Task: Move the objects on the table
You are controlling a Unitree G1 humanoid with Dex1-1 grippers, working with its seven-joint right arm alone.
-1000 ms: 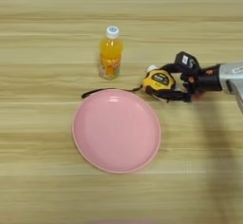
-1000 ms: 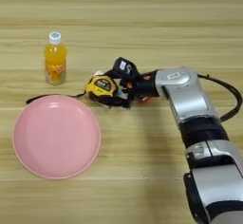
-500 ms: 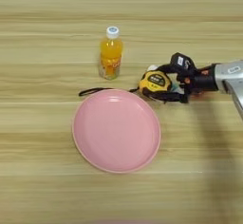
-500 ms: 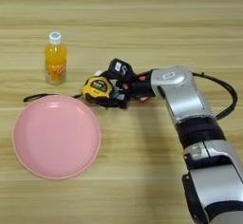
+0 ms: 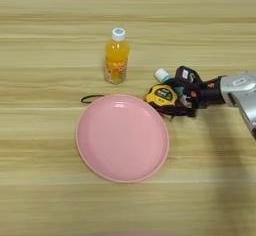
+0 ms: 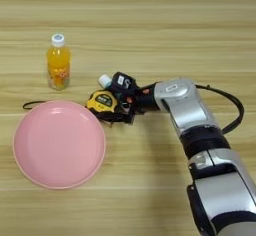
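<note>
Here the claw (image 6: 119, 101) grips the tape measure (image 6: 102, 101) beside the plate (image 6: 59, 142), glue stick (image 6: 104, 80) behind.

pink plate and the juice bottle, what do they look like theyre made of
The pink plate looks like plastic or melamine, though glazed ceramic is possible: even matte pink, soft sheen, thin raised rim. The juice bottle looks like clear plastic, since the orange liquid shows through its wall; its white cap appears to be opaque plastic.
</note>
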